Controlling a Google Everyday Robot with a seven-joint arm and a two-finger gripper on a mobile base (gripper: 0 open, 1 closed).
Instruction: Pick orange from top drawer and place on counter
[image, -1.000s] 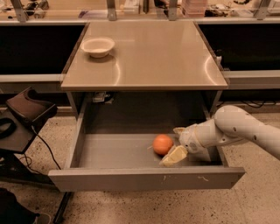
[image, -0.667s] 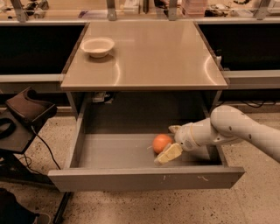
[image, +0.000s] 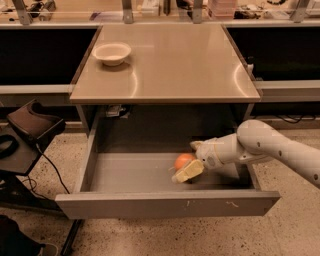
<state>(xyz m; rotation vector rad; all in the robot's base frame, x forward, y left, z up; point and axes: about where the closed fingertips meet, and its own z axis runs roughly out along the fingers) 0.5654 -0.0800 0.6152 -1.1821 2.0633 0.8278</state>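
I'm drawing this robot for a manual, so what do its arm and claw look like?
The arm is smooth, rounded and off-white: a thick tube with a bulbous joint, narrowing to a slimmer wrist. No cables show, but small dark dots do. The claw, inside the top drawer by the orange, is cream with a pale yellow tip.

Glossy counter (image: 170, 65); gripper (image: 189, 161) in perhaps-metal top drawer (image: 165, 204)

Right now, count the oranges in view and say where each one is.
1. The orange lies in the open top drawer, right of centre, with the gripper at it. None shows on the counter. The drawer's front panel hides some floor, so more could be there.
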